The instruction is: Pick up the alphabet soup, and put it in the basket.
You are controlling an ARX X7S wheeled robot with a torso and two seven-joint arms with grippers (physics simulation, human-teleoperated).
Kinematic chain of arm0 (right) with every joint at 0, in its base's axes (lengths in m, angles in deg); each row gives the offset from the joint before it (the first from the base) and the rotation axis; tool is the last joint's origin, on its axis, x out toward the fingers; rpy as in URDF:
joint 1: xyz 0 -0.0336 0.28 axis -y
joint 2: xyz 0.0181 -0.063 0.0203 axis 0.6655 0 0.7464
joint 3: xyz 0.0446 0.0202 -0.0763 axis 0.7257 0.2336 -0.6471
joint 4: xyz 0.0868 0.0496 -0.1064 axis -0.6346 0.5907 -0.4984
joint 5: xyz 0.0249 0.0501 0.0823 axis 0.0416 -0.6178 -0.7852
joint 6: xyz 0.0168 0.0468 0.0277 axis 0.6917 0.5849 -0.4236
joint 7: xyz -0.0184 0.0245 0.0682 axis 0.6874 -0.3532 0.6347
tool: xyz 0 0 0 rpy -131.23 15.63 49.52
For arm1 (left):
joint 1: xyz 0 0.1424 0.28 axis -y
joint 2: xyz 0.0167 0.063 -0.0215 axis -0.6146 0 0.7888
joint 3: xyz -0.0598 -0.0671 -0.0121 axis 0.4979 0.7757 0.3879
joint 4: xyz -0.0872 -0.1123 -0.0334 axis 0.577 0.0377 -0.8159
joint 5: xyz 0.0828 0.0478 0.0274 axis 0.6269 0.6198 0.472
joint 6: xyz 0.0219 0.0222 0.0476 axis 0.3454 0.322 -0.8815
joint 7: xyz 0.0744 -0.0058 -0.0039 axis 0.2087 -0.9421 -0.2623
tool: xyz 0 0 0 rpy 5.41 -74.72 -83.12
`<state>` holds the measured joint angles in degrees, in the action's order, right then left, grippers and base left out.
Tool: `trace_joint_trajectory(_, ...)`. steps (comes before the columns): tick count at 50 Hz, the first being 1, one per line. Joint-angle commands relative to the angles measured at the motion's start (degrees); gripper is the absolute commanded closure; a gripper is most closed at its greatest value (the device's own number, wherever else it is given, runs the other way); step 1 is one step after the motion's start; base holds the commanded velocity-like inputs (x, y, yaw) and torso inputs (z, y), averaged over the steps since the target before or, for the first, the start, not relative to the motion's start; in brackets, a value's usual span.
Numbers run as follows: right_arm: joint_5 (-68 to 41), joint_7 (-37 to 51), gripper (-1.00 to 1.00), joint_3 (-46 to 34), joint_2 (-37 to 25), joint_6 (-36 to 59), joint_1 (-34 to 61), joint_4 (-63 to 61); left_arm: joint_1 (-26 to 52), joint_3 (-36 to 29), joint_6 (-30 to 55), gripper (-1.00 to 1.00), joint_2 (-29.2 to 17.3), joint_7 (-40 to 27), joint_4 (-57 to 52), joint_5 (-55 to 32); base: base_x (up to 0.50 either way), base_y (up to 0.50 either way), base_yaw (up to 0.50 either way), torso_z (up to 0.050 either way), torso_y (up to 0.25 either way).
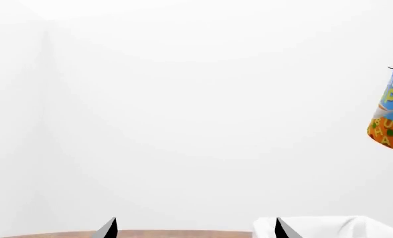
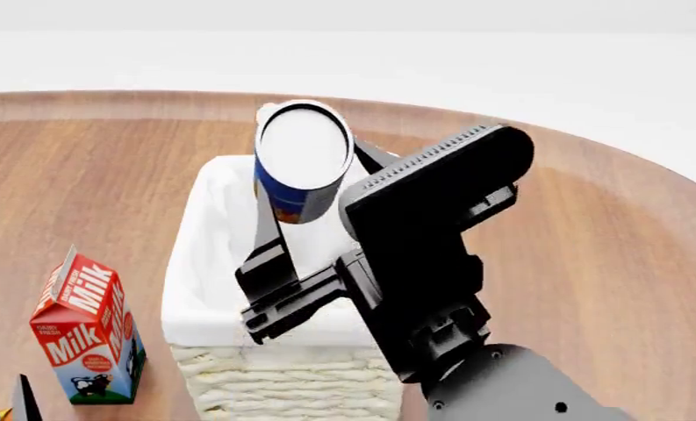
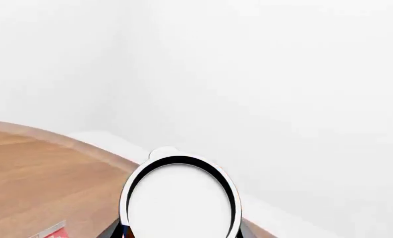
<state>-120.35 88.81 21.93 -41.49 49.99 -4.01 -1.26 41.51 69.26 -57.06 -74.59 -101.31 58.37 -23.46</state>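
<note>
The alphabet soup (image 2: 302,165), a blue-labelled can with a white top, hangs in the air above the basket (image 2: 197,263), a cream wicker basket with white cloth lining. My right gripper (image 2: 315,180) is shut on the can, with one dark finger on each side. In the right wrist view the can's white top (image 3: 180,202) fills the space between the fingers (image 3: 114,231). The left wrist view shows the alphabet soup (image 1: 390,111) at the frame's edge, tilted and off the table. My left gripper (image 1: 195,230) is open and empty, low beside the basket's cloth (image 1: 328,227).
A red, white and blue milk carton (image 2: 88,329) stands on the round wooden table (image 2: 606,263) left of the basket. One left fingertip (image 2: 22,396) shows near it. My right arm (image 2: 441,263) reaches over the basket's near right corner.
</note>
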Motion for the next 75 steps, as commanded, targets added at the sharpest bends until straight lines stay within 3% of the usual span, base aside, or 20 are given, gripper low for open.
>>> trace_joint_trajectory(1,1.6,-2.0,1.0,-1.1,5.7,6.6,13.4,12.3,0.2,0.0,-0.1,-1.0,-0.2,-0.1,0.2,-0.3,0.0,0.0,0.0,0.0,0.0)
trace_joint_trajectory(18,3.0,-7.7,1.0,-4.5,15.9,11.5,29.7,37.5,0.1,0.1,-0.2,-1.0,-0.6,-0.2,-0.1,-0.6,0.0,0.0,0.0,0.001,0.001)
trace_joint_trajectory(36,9.0,-16.9,1.0,-10.2,27.8,1.3,43.5,80.7,0.4,-0.1,-0.8,-1.0,-0.5,-0.5,0.4,-0.3,0.0,0.0,0.0,0.0,0.001)
trace_joint_trajectory(43,-0.4,-15.3,1.0,-21.6,27.9,-0.1,45.8,83.7,0.6,0.1,-0.6,-1.0,-0.4,-0.8,0.6,-0.5,0.0,0.0,0.0,0.0,0.0)
trace_joint_trajectory(54,-24.5,-13.9,1.0,-40.9,28.0,-4.4,49.9,89.4,0.5,0.1,-0.8,-1.0,-0.5,-1.1,0.4,-0.1,0.0,0.0,0.0,0.0,0.001)
trace_joint_trajectory(64,-38.4,-13.8,1.0,-49.8,28.0,-6.5,51.4,90.9,0.5,-0.2,0.2,-1.0,-0.5,-1.2,0.1,0.1,0.0,0.0,0.0,0.0,0.0)
trace_joint_trajectory(75,-43.8,-13.1,1.0,-55.8,28.0,-7.9,51.9,90.3,0.8,-0.4,1.4,-1.0,-0.3,-1.7,0.3,1.6,0.0,0.0,0.0,0.001,0.001)
